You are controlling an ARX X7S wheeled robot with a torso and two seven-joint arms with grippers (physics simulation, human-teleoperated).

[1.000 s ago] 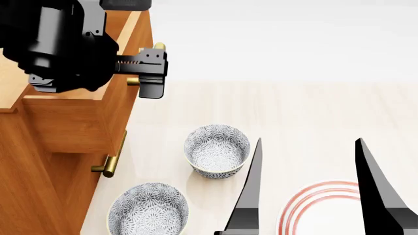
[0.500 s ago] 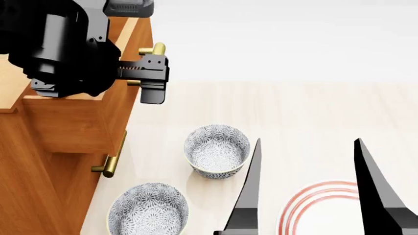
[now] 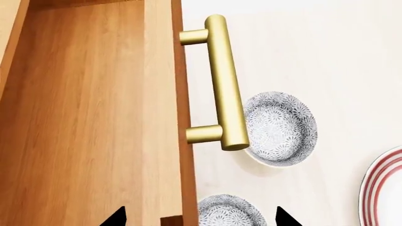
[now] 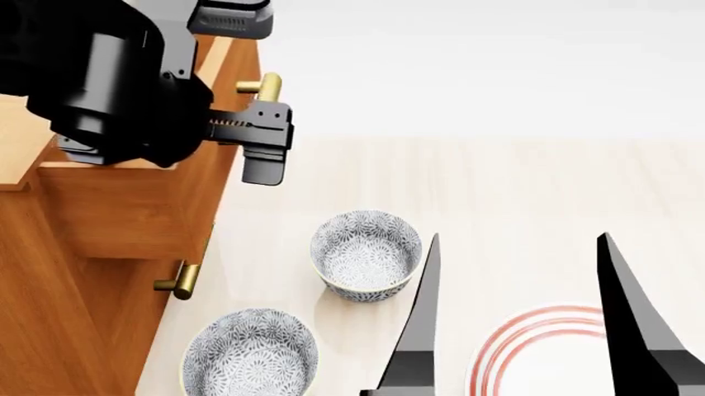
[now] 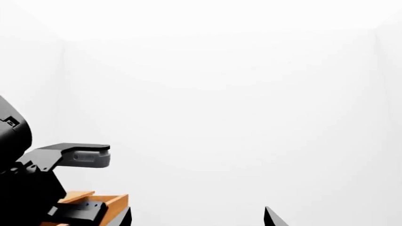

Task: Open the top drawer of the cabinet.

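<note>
I see bright, even, diffuse light and crisp renders without blur. Soft shadows sit under the patterned bowl [image 4: 366,252]; the brass handle [image 3: 225,84] shows mild sheen; the right wrist view is washed nearly white.

Bulky matte-black left arm housing [image 4: 111,82], black pincer [image 4: 248,82], grey-padded finger [image 5: 88,157]

Two round blue-grey floral-patterned bowls [image 4: 366,252] [image 4: 250,353] sit near each other on a pale wood-grain floor [image 4: 529,181], and a white plate with red rings around its rim [image 4: 540,351] lies well apart from them.
</note>
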